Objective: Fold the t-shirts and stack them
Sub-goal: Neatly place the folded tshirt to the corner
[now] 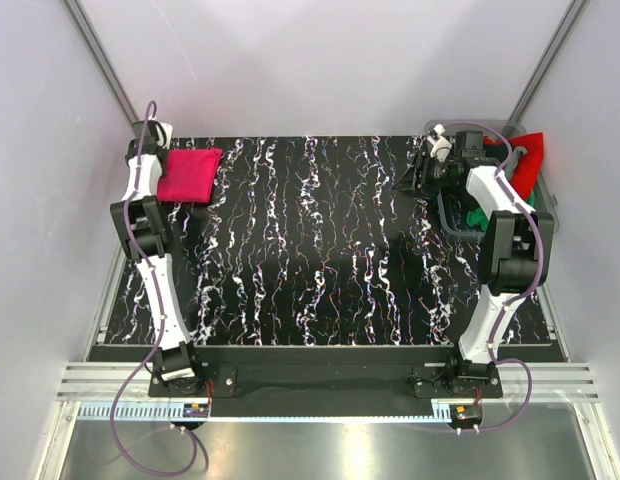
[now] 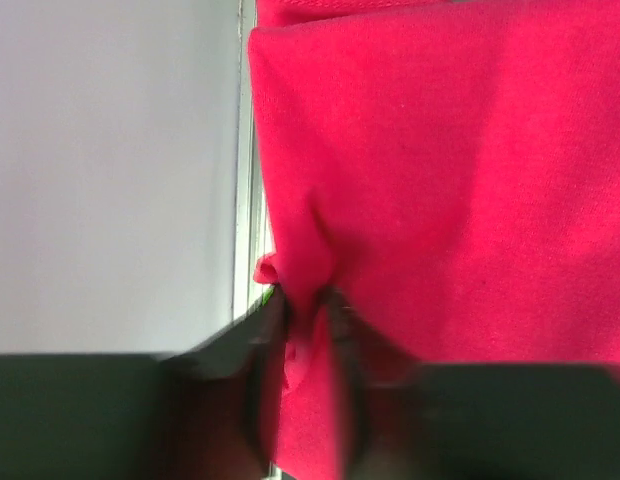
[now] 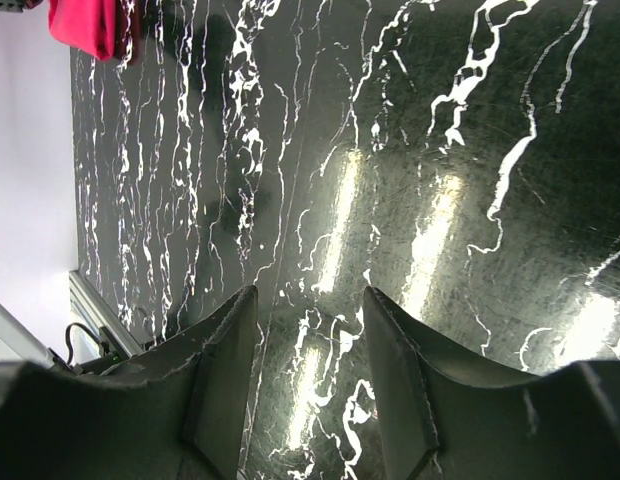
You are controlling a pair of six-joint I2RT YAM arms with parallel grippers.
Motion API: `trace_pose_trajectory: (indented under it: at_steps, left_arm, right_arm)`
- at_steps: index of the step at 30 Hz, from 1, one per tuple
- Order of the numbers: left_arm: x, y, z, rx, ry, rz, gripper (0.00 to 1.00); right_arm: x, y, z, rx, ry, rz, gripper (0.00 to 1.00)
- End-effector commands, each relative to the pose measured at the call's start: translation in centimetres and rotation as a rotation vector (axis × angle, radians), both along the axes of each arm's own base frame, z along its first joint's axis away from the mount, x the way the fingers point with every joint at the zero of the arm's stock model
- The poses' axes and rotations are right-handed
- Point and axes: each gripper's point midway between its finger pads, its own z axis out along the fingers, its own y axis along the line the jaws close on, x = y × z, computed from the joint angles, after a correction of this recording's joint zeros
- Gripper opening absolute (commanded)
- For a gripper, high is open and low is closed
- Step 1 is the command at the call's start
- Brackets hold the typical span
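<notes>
A folded crimson-pink t-shirt (image 1: pixel 188 174) lies at the table's far left corner. My left gripper (image 1: pixel 160 150) is at its left edge, and in the left wrist view the fingers (image 2: pixel 265 340) are slightly open around a pinch of the pink cloth (image 2: pixel 440 180). My right gripper (image 1: pixel 412 172) is open and empty above the black marbled table (image 3: pixel 410 150) at the far right, next to the bin; the pink shirt shows far off in the right wrist view (image 3: pixel 85 25). A red t-shirt (image 1: pixel 528 160) and a green one (image 1: pixel 478 216) lie in the grey bin.
The grey plastic bin (image 1: pixel 543 208) stands at the table's far right edge, partly behind my right arm. White walls close in on both sides. The table's metal rail (image 1: pixel 320 385) runs along the near edge.
</notes>
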Motion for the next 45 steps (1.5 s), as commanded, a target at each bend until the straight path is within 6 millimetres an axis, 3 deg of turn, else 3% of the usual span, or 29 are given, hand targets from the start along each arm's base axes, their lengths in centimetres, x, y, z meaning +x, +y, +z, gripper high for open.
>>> trace_pose_trajectory:
  at_steps: [1, 3, 4, 7, 8, 9, 10, 11, 12, 13, 15, 16, 19, 25, 33, 45]
  left_arm:
    - [0.9, 0.0, 5.9, 0.056, -0.101, 0.005, 0.39]
    - [0.4, -0.6, 7.5, 0.044, -0.117, 0.015, 0.55]
    - [0.0, -0.9, 10.7, 0.030, -0.171, 0.031, 0.57]
    - [-0.9, -1.9, 14.4, 0.028, -0.226, 0.027, 0.68]
    - [-1.6, -1.9, 14.2, 0.077, -0.190, 0.043, 0.69]
    - [-2.8, -3.3, 11.1, 0.059, -0.096, -0.008, 0.69]
    - [-3.6, -4.5, 12.1, 0.042, -0.104, -0.056, 0.69]
    - [-4.0, -5.7, 11.2, 0.007, -0.097, -0.097, 0.69]
    - [-5.7, -7.1, 7.9, -0.019, -0.027, -0.123, 0.69]
    - [-5.7, -7.6, 9.3, 0.005, -0.070, -0.152, 0.69]
    - [-6.8, -8.9, 7.5, 0.005, -0.038, -0.176, 0.68]
    - [-7.2, -9.4, 7.7, -0.002, -0.035, -0.197, 0.67]
    - [-8.4, -10.6, 6.4, -0.047, 0.005, -0.235, 0.56]
    - [-9.7, -11.4, 3.6, -0.118, 0.098, -0.233, 0.49]
    - [-9.6, -11.9, 0.3, -0.176, 0.192, -0.237, 0.46]
    - [-7.9, -11.5, -2.8, -0.190, 0.228, -0.209, 0.46]
  right_arm:
    - [0.7, 0.7, 2.5, -0.014, -0.083, 0.026, 0.54]
    - [0.7, 0.8, 2.4, -0.013, -0.079, 0.027, 0.54]
    - [0.8, 0.8, 2.2, -0.015, -0.079, 0.026, 0.54]
    - [0.7, 0.9, 2.1, -0.008, -0.079, 0.028, 0.54]
    - [0.7, 1.1, 2.1, -0.001, -0.079, 0.032, 0.54]
    - [0.7, 1.2, 1.9, 0.004, -0.074, 0.034, 0.54]
    - [0.8, 1.2, 1.8, 0.009, -0.076, 0.032, 0.54]
    - [0.9, 1.2, 1.8, 0.012, -0.075, 0.032, 0.54]
    - [0.9, 1.2, 1.5, 0.013, -0.070, 0.031, 0.54]
    - [1.0, 1.3, 1.6, 0.015, -0.074, 0.030, 0.54]
    - [1.1, 1.3, 1.6, 0.018, -0.072, 0.030, 0.54]
    - [1.1, 1.3, 1.6, 0.020, -0.071, 0.030, 0.54]
    - [0.9, 1.3, 1.5, 0.022, -0.066, 0.032, 0.54]
    - [0.3, 1.3, 1.0, 0.019, -0.050, 0.029, 0.54]
    - [-0.2, 1.0, 0.7, -0.005, -0.053, 0.024, 0.54]
    - [-0.6, 0.8, 0.6, -0.027, -0.058, 0.019, 0.55]
